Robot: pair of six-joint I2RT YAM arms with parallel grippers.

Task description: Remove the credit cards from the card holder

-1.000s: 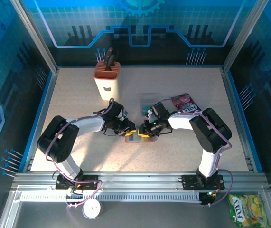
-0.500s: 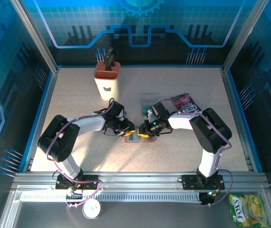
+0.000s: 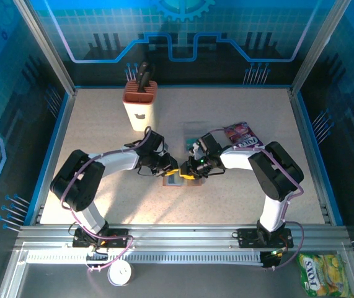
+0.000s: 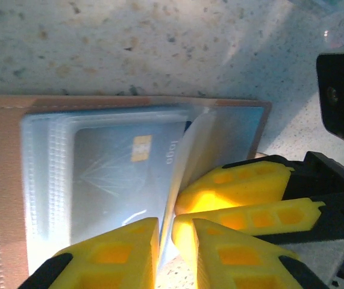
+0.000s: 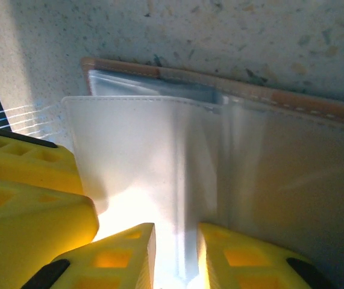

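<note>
Top view. The speckled worktop (image 3: 102,136) carries the card holder (image 3: 175,180), which lies open just toward 6 o'clock from the worktop's centre. The left claw (image 3: 169,169) reaches it from 9 o'clock and the right claw (image 3: 188,171) from 3 o'clock. The two claws are almost touching over the holder's 12 o'clock edge. A clear plastic tray (image 3: 194,131) sits at 1 o'clock from the holder, and a purple snack packet (image 3: 241,134) lies just beside the tray, at 2 o'clock from the holder. A knife block (image 3: 139,105) stands upright at 11 o'clock, well apart from the rest. A yellow-green packet (image 3: 318,273) lies off the worktop at 5 o'clock, beyond the rail.

Left wrist view. The holder's brown stitched border frames a stack of translucent pockets. One grey-blue credit card (image 4: 123,174), its gold chip toward 12 o'clock, sits inside the uppermost pocket. A translucent leaf (image 4: 193,150) of the holder stands lifted at 3 o'clock from the card. Its lower edge runs into the narrow gap between the left claw's yellow fingers (image 4: 111,256), and this claw is still part open around the leaf. The right claw's fingers press against the leaf from 3 o'clock.

Right wrist view. The same pale leaf spreads across the holder, and its crease lies between the right claw's fingers (image 5: 117,259), and this claw is likewise still part open. The brown border shows at 12 to 3 o'clock.
</note>
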